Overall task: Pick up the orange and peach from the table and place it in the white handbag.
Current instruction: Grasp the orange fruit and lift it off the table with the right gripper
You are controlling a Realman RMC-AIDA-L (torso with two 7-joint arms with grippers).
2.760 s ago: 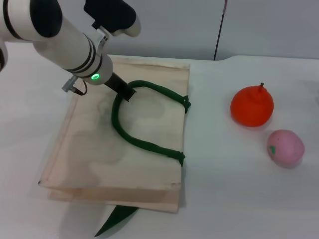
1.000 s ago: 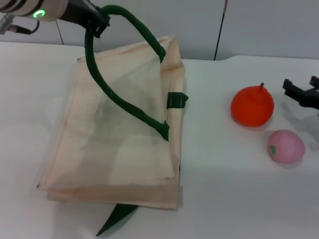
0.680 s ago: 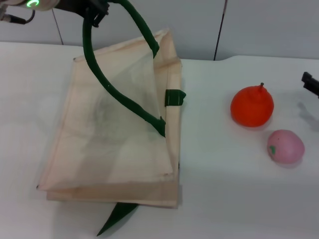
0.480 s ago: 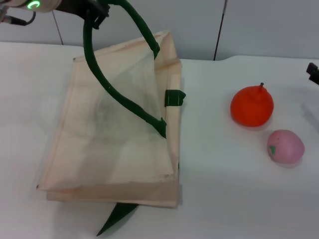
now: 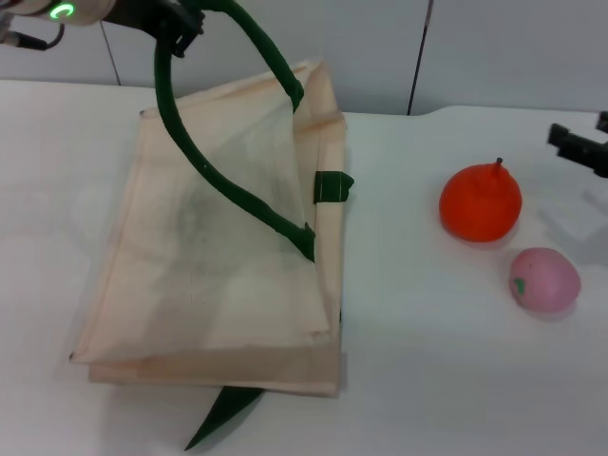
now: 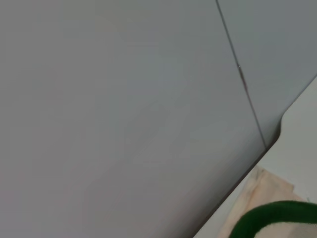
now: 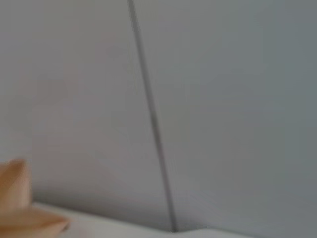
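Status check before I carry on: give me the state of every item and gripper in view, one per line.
Cream cloth handbag: on the table, upper side lifted by one dark green loop handle.
Left gripper: raised at the far left, shut on that handle.
Orange-red round orange: resting on the table, untouched.
Small pale pink peach: on the table beside it, untouched.
Right gripper: at the right edge, holding nothing.

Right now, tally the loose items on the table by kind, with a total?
Fruit: 2, the orange and the peach.
Bags: 1, the white handbag, one handle held up by the left end effector.
Total: 3.
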